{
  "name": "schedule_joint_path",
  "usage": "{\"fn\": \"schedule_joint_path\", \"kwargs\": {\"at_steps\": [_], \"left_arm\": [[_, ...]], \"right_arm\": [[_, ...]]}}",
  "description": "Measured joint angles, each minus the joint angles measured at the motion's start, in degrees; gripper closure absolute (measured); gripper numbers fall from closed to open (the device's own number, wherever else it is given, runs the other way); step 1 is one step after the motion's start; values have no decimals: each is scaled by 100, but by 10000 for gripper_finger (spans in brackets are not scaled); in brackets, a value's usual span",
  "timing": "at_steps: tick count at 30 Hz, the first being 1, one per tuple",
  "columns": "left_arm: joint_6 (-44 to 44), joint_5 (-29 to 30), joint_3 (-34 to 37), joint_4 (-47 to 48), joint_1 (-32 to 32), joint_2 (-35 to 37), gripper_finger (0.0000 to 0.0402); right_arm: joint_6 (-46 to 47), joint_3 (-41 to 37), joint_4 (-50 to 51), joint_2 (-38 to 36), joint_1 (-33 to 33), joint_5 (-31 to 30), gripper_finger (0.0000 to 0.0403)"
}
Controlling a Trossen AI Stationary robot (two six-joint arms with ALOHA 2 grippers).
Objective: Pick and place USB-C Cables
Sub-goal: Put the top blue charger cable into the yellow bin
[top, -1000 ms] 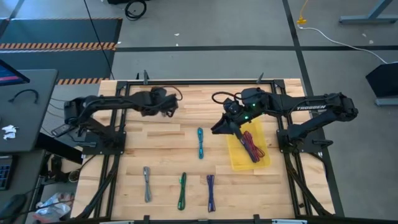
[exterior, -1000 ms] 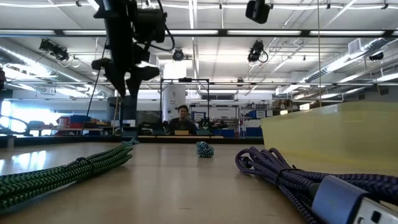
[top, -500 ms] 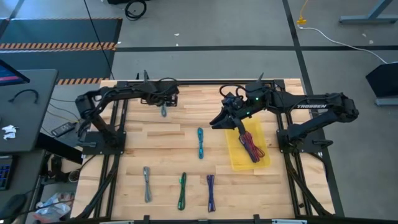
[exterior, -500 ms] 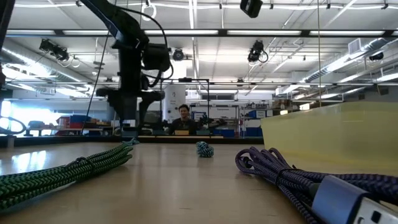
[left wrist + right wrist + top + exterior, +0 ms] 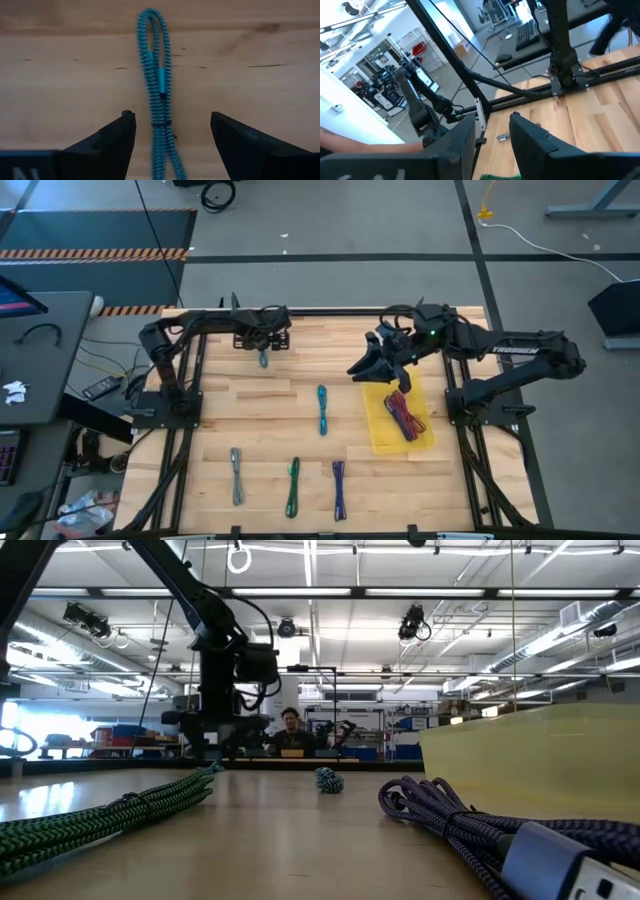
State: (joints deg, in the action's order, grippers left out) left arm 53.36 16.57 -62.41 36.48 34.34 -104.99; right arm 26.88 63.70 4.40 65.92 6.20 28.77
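Observation:
A teal USB-C cable (image 5: 157, 90) lies flat on the wood near the table's far edge (image 5: 263, 359). My left gripper (image 5: 172, 132) hangs over it, open, one finger on each side of the cable and touching nothing; the low view shows it low over the table (image 5: 208, 745). My right gripper (image 5: 358, 369) is open and empty, up in the air by the far left corner of the yellow tray (image 5: 383, 438). Its own view shows a narrow gap between the fingers (image 5: 492, 145). Maroon and purple cables (image 5: 403, 416) lie in the tray.
A second teal cable (image 5: 322, 410) lies mid-table. Grey (image 5: 236, 476), green (image 5: 293, 486) and purple (image 5: 338, 488) cables lie in a row near the near edge. A black frame rail runs along the far edge. A person sits in the room beyond (image 5: 291, 730).
My left gripper has come down toward the table at the far edge, and the teal cable now shows beneath it. My right gripper has risen out of the low view and drifted from the tray toward the far edge.

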Motion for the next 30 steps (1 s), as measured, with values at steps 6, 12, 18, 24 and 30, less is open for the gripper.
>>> {"fn": "schedule_joint_path", "kwargs": {"at_steps": [6, 12, 18, 24, 30], "left_arm": [[-175, -477, -22, -297, 40, -347, 151], [-498, -885, -26, -428, 172, -397, 268], [-1047, -1436, -3, -600, 446, -234, 381], [-1446, -2064, 7, -1003, 470, 553, 383], [-1853, -2430, 5, -1723, 36, 1843, 383]], "right_arm": [[-11, 0, 5, -86, 0, -15, 277], [-9, 0, 42, -80, 0, -17, 277], [-9, -2, 48, -75, 0, -62, 277], [-298, -2, 287, -75, 120, -345, 277], [-736, -4, 617, 0, 448, -1194, 277]]}}
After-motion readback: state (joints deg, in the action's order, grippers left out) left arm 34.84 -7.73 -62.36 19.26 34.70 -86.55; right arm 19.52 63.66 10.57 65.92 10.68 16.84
